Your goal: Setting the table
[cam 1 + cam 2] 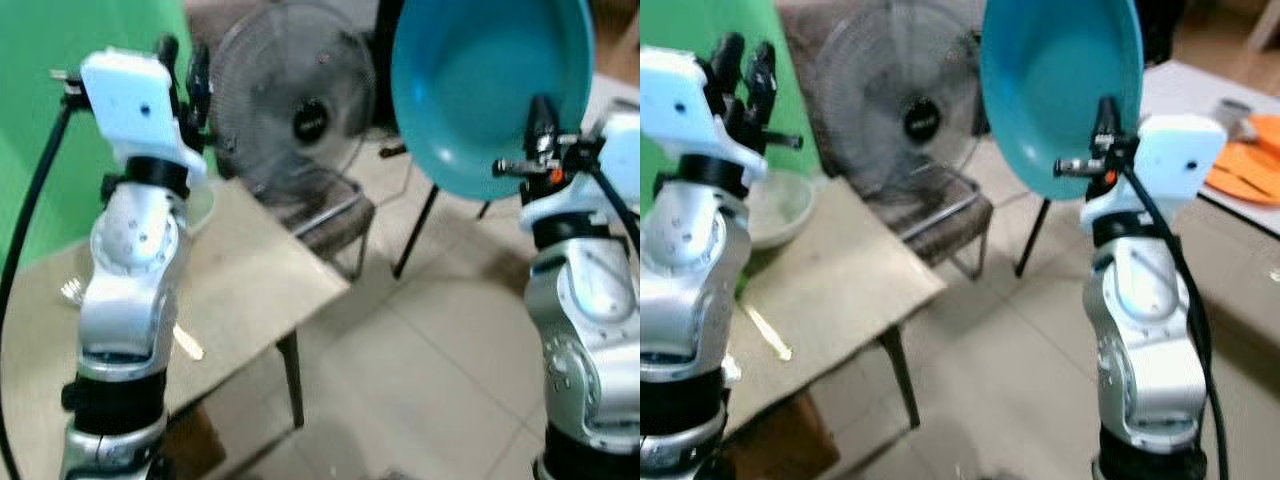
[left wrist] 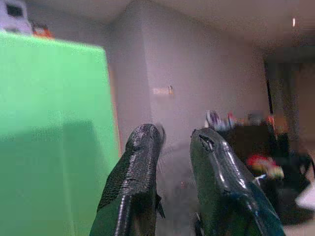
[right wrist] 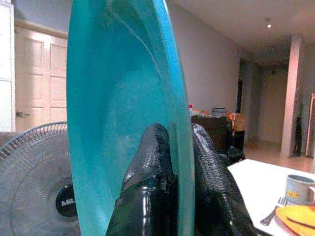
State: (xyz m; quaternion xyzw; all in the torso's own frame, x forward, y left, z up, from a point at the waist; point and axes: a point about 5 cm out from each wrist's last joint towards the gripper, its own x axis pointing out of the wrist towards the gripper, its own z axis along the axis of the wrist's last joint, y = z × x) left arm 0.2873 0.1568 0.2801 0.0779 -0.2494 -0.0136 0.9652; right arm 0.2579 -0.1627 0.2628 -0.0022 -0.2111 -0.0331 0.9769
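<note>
Two arms: both silver, raised in front of the fan [image 1: 300, 110], the landmark here.
Hidden: the teal plate [image 1: 485, 85] is cut off at the top edge; a pale bowl [image 1: 780, 205] sits half behind the left arm; a fork-like thing [image 1: 72, 291] on the desk [image 1: 240, 290] is too blurred to be sure of.
Plate: smooth, round, shallow, glossy teal, held upright on edge, right of the fan and above the tiled floor [image 1: 430, 370].
Right end effector [image 3: 179, 147]: two black textured fingers pinched on the plate's rim.
Left end effector [image 2: 174, 142]: left of the fan, fingers slightly parted, holding nothing.
Desk: tan, flat top, below the fan.
</note>
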